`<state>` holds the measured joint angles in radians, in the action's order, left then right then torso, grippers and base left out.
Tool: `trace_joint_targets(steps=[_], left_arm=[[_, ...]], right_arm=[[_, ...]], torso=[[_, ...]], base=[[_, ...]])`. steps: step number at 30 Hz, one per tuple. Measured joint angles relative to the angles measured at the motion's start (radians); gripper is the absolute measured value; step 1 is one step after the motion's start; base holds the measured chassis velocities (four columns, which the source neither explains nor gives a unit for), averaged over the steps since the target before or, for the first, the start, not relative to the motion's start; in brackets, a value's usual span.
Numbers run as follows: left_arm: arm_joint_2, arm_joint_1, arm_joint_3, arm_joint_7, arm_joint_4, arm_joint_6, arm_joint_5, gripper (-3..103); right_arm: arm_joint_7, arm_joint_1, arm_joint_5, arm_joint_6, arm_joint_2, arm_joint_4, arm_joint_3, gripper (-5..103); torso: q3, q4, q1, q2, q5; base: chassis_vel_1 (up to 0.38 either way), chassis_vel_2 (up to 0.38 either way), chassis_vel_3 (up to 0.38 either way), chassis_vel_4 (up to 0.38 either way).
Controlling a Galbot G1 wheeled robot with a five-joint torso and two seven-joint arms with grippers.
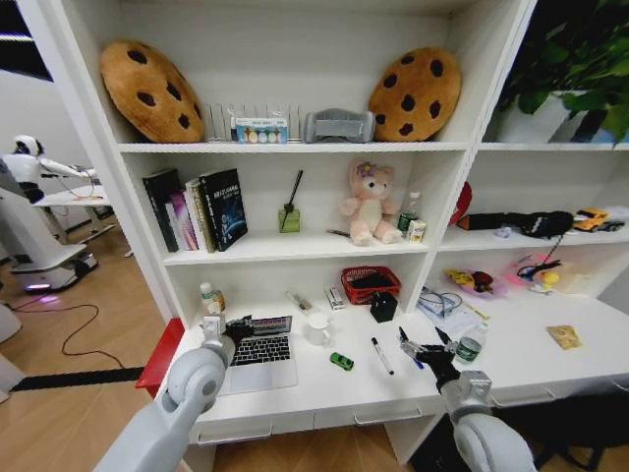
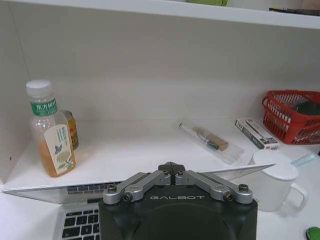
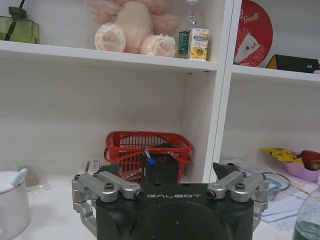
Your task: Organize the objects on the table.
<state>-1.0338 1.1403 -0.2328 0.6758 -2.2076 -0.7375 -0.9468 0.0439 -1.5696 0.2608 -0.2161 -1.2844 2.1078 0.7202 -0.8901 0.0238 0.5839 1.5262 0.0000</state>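
laptop lid part hidden by left end effector; bottle edge-cropped

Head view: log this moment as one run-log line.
left gripper at laptop screen edge | right gripper open over table, near blue pen | toy car, black pen untouched

open silver laptop, green toy car, pens on white desk

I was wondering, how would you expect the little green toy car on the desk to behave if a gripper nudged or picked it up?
The green toy car is tiny, so it is probably very light. Being a car, it likely has wheels and may roll away on the smooth white desk when nudged. Its small, rounded body could slip from a pinch.
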Motion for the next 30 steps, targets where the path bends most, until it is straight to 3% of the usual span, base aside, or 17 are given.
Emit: trace_joint_targets(steps=[4,6,10,16,18,19,20,21,22,23,25,26,27,29,30], left_arm=[[0.0,0.03,0.015,0.044,-0.01,0.0,-0.034,0],[0.0,0.055,0.04,0.099,-0.013,0.0,-0.09,0],[-0.015,0.076,0.062,0.166,0.025,0.001,-0.112,0],[-0.031,0.078,0.063,0.183,0.074,0.001,-0.085,0],[-0.035,0.072,0.053,0.164,0.087,0.003,-0.061,0],[-0.043,0.064,0.035,0.091,0.103,0.026,-0.002,0],[-0.043,0.064,0.035,0.091,0.103,0.026,-0.002,0],[-0.056,0.06,0.007,-0.053,0.132,0.11,0.125,0],[-0.056,0.06,0.007,-0.053,0.132,0.11,0.125,0],[-0.072,0.059,-0.039,-0.221,0.187,0.28,0.295,-1],[-0.104,0.072,-0.129,-0.446,0.279,0.514,0.533,10],[-0.104,0.072,-0.129,-0.446,0.279,0.514,0.533,10],[-0.127,0.102,-0.183,-0.487,0.305,0.587,0.549,20],[-0.141,0.133,-0.221,-0.517,0.305,0.611,0.539,20],[-0.158,0.194,-0.284,-0.579,0.293,0.635,0.532,26]], right_arm=[[0.001,0.0,-0.007,0.0,-0.003,-0.001,-0.005,100],[0.002,0.003,-0.008,-0.001,-0.002,-0.002,-0.005,100],[0.003,0.009,-0.008,-0.003,-0.001,-0.016,-0.005,100],[0.004,0.012,-0.008,-0.004,-0.003,-0.031,-0.008,100],[0.005,0.014,-0.007,-0.004,-0.004,-0.032,-0.009,100],[0.005,0.016,-0.004,-0.005,-0.004,-0.031,-0.009,100],[0.005,0.016,-0.004,-0.005,-0.004,-0.031,-0.009,100],[0.004,0.017,-0.002,-0.007,-0.004,-0.027,-0.009,100],[0.004,0.017,-0.002,-0.007,-0.004,-0.027,-0.009,100],[0.004,0.017,0.001,-0.014,-0.004,-0.016,-0.009,100],[0.003,0.017,0.01,-0.026,-0.004,0.005,-0.008,100],[0.003,0.017,0.01,-0.026,-0.004,0.005,-0.008,100],[0.003,0.014,0.016,-0.032,-0.007,0.021,-0.004,100],[0.003,0.01,0.018,-0.033,-0.007,0.029,0.002,100],[0.004,0.002,0.022,-0.033,-0.006,0.039,0.012,100]], torso=[[0.0,-0.0001,0.0,0.0,0.0],[0.0,0.0001,0.0,0.0,0.0],[0.0,0.0,0.0,0.0,0.0],[0.0,0.0,0.0,0.0,0.0],[0.0,0.0,0.0,0.0,0.0],[0.0,0.0,0.0,0.0,0.0001],[0.0,0.0,0.0,0.0,0.0001],[0.0,0.0001,0.0,0.0,0.0],[0.0,0.0001,0.0,0.0,0.0],[0.0,0.0004,0.0,0.0,0.0],[0.0,0.0001,0.0,0.0,0.0],[0.0,0.0001,0.0,0.0,0.0],[0.0,0.0001,0.0,0.0,-0.0002],[0.0,0.0002,0.0,0.0,-0.0003],[0.0,0.0001,0.0,0.0,-0.0002]], base=[[0.0,0.0,0.0,0.0],[0.0,0.0,0.0,0.0],[0.0,0.0,0.0,0.0],[0.0,0.0,0.0,0.0],[0.0,0.0,0.0,0.0],[0.0,0.0,0.0,0.0],[0.0,0.0,0.0,0.0],[0.0,0.0,0.0,0.0],[0.0,0.0,0.0,0.0],[0.0,0.0,0.0,0.0],[0.0,0.0,0.0,0.0],[0.0,0.0,0.0,0.0],[0.0,0.0,0.0,0.0],[0.0,0.0,0.0,0.0],[0.0,0.0,0.0,0.0]])
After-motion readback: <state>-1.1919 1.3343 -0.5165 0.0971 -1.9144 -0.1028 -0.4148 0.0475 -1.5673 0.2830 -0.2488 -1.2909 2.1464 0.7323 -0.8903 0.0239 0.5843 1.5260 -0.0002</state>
